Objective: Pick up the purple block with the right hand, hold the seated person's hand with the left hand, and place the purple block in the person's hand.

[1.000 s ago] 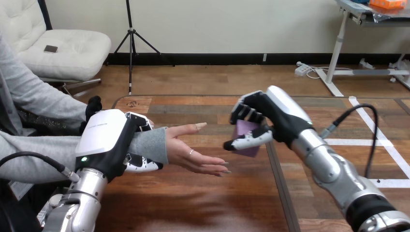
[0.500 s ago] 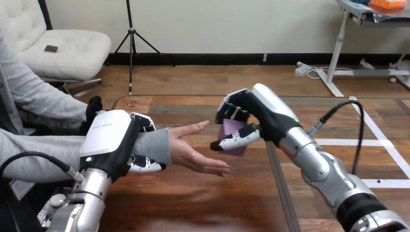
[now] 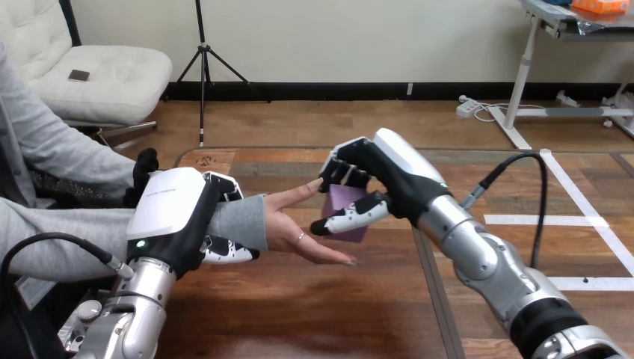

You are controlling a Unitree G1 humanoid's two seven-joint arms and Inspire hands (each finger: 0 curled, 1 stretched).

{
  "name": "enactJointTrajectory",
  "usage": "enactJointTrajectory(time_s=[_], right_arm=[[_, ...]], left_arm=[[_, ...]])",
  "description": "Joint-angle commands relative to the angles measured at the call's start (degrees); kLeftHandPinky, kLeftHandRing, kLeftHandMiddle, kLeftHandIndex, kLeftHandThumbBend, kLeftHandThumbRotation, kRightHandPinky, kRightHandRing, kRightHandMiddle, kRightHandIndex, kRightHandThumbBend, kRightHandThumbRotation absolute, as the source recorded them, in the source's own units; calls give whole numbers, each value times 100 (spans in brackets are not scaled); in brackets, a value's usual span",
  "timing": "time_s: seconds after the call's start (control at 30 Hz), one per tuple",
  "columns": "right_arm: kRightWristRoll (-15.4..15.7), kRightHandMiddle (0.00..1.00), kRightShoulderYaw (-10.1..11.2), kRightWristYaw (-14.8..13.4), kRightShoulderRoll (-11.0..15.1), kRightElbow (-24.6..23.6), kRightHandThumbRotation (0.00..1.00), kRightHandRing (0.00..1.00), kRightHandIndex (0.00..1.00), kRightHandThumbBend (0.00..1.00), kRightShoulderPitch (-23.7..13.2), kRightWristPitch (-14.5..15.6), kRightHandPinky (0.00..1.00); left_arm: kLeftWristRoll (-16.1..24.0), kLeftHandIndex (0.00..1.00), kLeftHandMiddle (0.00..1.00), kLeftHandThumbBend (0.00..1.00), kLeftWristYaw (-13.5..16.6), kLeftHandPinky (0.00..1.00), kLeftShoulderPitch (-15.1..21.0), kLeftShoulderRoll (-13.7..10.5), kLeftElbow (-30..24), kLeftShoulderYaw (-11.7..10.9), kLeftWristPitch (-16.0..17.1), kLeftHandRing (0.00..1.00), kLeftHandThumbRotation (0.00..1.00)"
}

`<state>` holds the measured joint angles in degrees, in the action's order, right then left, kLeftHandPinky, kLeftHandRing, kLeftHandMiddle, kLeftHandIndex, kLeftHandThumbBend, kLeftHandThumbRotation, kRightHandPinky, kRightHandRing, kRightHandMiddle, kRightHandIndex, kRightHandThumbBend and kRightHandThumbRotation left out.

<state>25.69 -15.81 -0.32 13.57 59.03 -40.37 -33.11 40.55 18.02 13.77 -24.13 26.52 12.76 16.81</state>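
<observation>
Fingers (image 3: pixel 341 166) and thumb of the right robot hand (image 3: pixel 392 179) are curled round the purple block (image 3: pixel 346 208), pinching it just above and beyond the fingertips of the person's hand (image 3: pixel 293 224), which lies open, thumb up, over the wooden surface (image 3: pixel 299 307). Whether block and fingertips touch, I cannot tell. The left robot hand (image 3: pixel 173 221) is closed round the grey-sleeved wrist (image 3: pixel 239 223) behind that hand.
</observation>
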Motion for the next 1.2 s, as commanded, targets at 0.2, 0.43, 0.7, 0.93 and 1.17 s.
enactJointTrajectory(time_s=[0.2,0.43,0.7,0.93,1.17], right_arm=[[-78,43,-19,116,-157,-355,0,39,43,77,-261,73,39],[-49,43,-52,182,-208,-405,0,39,43,77,-264,122,40],[-37,43,-84,191,-271,-420,0,39,43,77,-257,32,40],[-51,43,-93,214,-327,-414,0,39,43,78,-256,-12,38],[-47,42,-108,209,-361,-418,0,38,42,78,-248,-53,37]], left_arm=[[-135,31,29,67,224,18,655,290,-144,80,337,24,0],[-162,31,29,66,177,18,663,326,-161,62,302,24,0],[-191,31,29,66,76,18,679,335,-198,61,255,24,0],[-191,31,29,66,66,18,682,365,-212,60,235,24,0],[-215,31,29,66,15,18,686,396,-227,59,211,24,0]])
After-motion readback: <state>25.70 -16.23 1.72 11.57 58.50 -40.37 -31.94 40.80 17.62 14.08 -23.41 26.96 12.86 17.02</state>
